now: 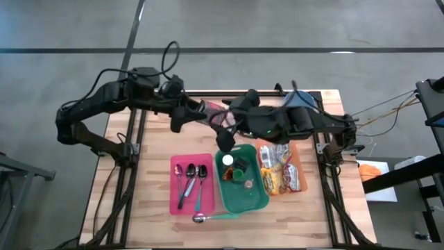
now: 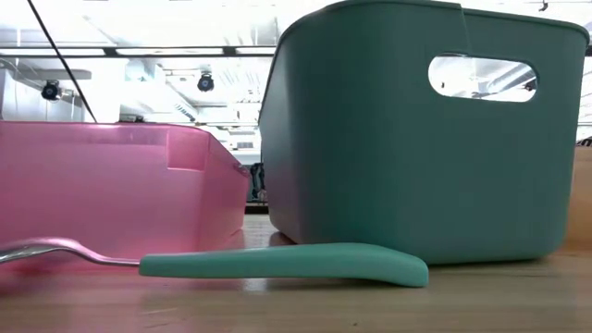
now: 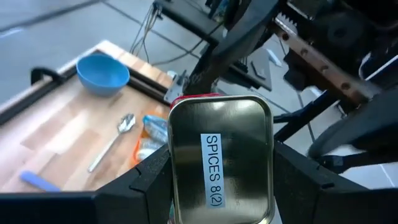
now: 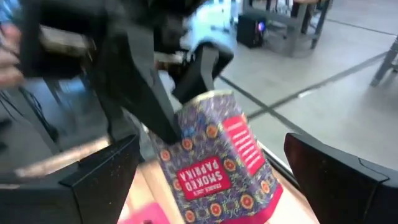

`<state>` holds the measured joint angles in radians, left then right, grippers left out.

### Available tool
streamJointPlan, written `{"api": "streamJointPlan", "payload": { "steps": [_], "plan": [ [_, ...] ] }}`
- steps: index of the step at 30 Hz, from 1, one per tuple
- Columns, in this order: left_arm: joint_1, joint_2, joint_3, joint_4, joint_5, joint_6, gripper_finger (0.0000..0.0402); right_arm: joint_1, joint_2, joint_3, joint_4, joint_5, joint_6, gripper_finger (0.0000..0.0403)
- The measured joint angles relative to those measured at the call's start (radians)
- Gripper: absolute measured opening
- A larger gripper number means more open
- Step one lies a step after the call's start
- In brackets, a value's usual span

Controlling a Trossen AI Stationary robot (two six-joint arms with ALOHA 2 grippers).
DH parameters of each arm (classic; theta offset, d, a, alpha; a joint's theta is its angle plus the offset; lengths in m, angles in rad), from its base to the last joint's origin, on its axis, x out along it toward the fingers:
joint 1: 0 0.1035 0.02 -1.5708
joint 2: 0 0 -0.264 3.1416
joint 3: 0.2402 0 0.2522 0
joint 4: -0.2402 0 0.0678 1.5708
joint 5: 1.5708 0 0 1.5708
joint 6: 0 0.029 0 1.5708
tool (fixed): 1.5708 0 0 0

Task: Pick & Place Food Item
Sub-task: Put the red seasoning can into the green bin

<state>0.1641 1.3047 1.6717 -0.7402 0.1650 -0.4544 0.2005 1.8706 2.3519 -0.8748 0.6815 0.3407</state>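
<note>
A smoked paprika tin [image 4: 217, 165], purple and red with a gold bottom [image 3: 221, 155] labelled SPICES, hangs in the air over the far middle of the table [image 1: 214, 111]. My left gripper [image 1: 198, 111] comes in from the table's left and is shut on it. My right gripper [image 1: 225, 139] reaches in from the right and is open. In the right wrist view its fingers [image 4: 99, 168] stand wide on either side of the tin without touching it. My left gripper pinches the tin's two broad sides between its two fingers [image 3: 146, 180]. The fingers come roughly level from the table's left. The gold bottom faces the wrist. The tin is lifted clear of the table.
Near the front stand a pink bin [image 1: 191, 184] with three spoons, a green bin [image 1: 241, 182] with small items, and an orange tray [image 1: 281, 167] of packets. A teal-handled spoon [image 2: 277, 264] lies in front of the bins. A blue bowl [image 3: 102, 73] sits at the far right.
</note>
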Motion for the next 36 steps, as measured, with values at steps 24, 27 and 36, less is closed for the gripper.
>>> {"api": "streamJointPlan", "payload": {
  "steps": [24,27,36],
  "plan": [
    [0.001,-0.106,0.005,0.385,0.208,0.036,0.0205,0.001,-0.083,0.001,0.276,-0.192,0.120,0.0397],
    [0.001,-0.105,0.005,0.420,0.219,0.017,0.0205,0.000,-0.084,0.001,0.307,-0.196,0.107,0.0397],
    [0.001,-0.090,0.006,0.441,0.220,0.009,0.0205,0.005,-0.074,-0.004,0.418,-0.219,0.067,0.0397]
  ]
}}
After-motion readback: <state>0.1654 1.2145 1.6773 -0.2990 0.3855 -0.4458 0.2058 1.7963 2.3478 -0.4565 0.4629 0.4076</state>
